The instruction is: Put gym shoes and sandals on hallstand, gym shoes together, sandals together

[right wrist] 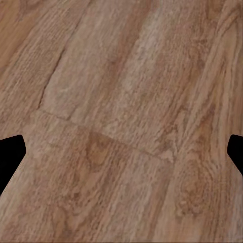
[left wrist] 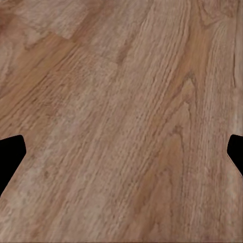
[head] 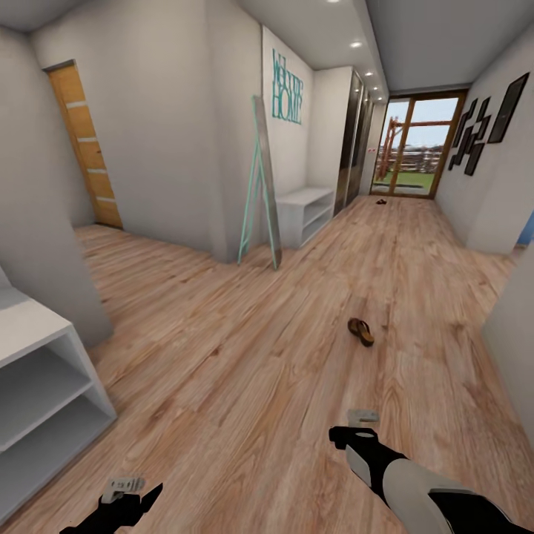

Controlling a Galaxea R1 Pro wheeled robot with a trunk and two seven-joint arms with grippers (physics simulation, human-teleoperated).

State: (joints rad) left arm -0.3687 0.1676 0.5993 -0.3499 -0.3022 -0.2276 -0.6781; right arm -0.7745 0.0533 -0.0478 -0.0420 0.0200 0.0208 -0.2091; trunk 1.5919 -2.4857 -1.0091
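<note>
One brown sandal (head: 361,331) lay alone on the wood floor (head: 245,356) out in the middle of the corridor, well ahead of the robot and a little to its right. Far down the hall, near the glass door (head: 415,144), a small dark shape (head: 381,201) sat on the planks; it was too small to say what it was.

A low white shoe rack (head: 44,400) with two open shelves stood at the robot's near left, its shelves bare where they showed. A second white shelf unit (head: 305,211) stood against the left wall farther along, past a tall leaning mirror (head: 263,185) with a teal frame. Teal lettering (head: 287,93) hung on the wall above that unit, and dark picture frames (head: 482,126) hung on the right wall.

Both arms were held low over the floor, well apart from each other. The left gripper (head: 126,489) hovered near the rack's front corner, and the right gripper (head: 360,430) hovered short of the sandal, not touching it. From each wrist camera the black fingers (left wrist: 11,154) of the left hand and those (right wrist: 11,154) of the right stood spread wide at the edges, with nothing but bare planks between them.
</note>
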